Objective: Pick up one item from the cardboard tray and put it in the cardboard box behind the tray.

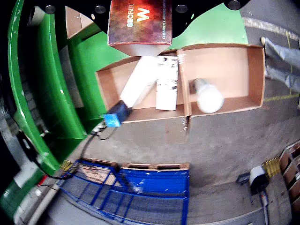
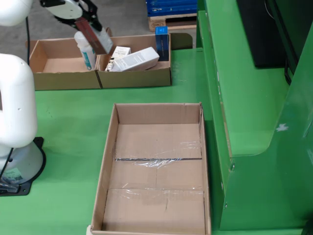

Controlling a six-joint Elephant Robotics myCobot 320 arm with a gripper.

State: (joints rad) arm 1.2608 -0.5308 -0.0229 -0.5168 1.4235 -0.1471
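Observation:
My gripper (image 2: 87, 22) is shut on a dark red box (image 2: 94, 37), which hangs tilted above the cardboard tray (image 2: 68, 81) near its middle divider. The wrist view shows the same red box (image 1: 139, 21) close up, lettered "SECRET W", over the tray (image 1: 255, 70). The tray's right compartment in the fixed view holds a long white box (image 2: 136, 59), a smaller white box (image 2: 119, 51) and a blue box (image 2: 162, 41). A white bottle (image 2: 86, 49) stands by the divider. The large empty cardboard box (image 2: 156, 171) lies nearer the fixed camera than the tray.
The arm's white base (image 2: 14, 122) stands left of the large box. A raised green ledge (image 2: 244, 98) borders the table on the right. A blue pallet load (image 2: 171, 7) sits on the floor beyond the tray, and someone's legs (image 1: 281, 61) show in the wrist view.

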